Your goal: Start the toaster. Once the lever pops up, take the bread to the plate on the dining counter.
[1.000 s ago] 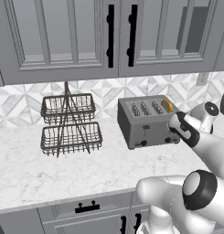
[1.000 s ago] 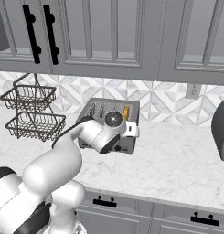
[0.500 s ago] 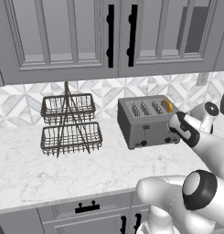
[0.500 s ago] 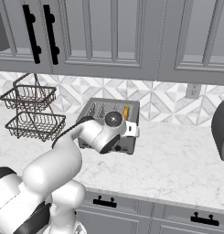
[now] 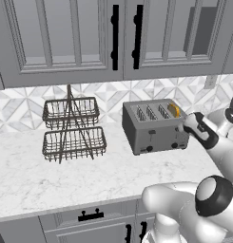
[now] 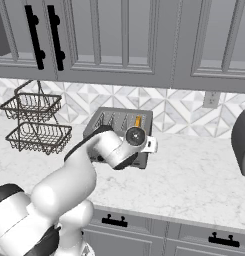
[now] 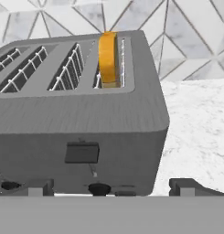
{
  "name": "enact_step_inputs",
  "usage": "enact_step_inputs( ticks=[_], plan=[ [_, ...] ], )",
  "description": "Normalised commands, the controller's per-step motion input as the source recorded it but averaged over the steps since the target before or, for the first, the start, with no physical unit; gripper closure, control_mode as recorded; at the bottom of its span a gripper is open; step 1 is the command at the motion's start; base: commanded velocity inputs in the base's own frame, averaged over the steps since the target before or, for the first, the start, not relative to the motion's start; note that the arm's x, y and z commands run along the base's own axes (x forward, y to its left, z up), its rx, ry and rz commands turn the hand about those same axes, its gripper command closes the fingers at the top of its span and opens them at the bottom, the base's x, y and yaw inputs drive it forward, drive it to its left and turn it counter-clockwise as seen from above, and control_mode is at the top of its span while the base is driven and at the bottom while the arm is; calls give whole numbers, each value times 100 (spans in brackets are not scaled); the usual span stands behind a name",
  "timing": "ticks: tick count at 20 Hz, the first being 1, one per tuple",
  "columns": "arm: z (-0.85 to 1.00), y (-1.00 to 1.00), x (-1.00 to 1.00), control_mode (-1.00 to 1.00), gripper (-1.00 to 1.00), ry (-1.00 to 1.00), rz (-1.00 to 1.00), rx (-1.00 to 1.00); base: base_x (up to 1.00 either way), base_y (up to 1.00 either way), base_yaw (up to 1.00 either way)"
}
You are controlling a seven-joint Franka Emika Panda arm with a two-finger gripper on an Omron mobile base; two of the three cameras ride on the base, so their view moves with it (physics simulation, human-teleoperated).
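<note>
From where I stand, the tool (image 7: 106,186) sits nearest, its two dark fingertips (image 7: 36,187) spread wide apart and grasping nothing, low against the long face of the toaster (image 7: 81,114). Between the tips is a small black knob (image 7: 99,188), and just above it a dark rectangular lever (image 7: 82,152), which looks to be in its raised position. I'd judge the starting press is the step in hand: to do it well, one fingertip should land squarely on top of that lever and push straight down along its slot, without skidding sideways onto the knob. Further back, the bread (image 7: 108,57) stands upright in the rightmost slot, poking above the rim. The toaster rests on the marble surface (image 5: 89,175), near the patterned backsplash (image 6: 184,112).
</note>
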Motion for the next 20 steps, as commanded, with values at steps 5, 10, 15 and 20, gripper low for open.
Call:
enact_step_inputs(
  ticks=[5, 10, 15, 20],
  plan=[
    [54, -1, -19, -100, -100, -53, 0, 0, 0, 0, 0],
    [40, 2, 0, -100, -100, -46, 0, -4, 0, 0, 0],
    [18, 5, 3, -100, -100, -34, 4, -8, 0, 0, 0],
    [-1, 0, 4, -100, -100, 1, 0, 0, 0, 0, 0]
  ],
)
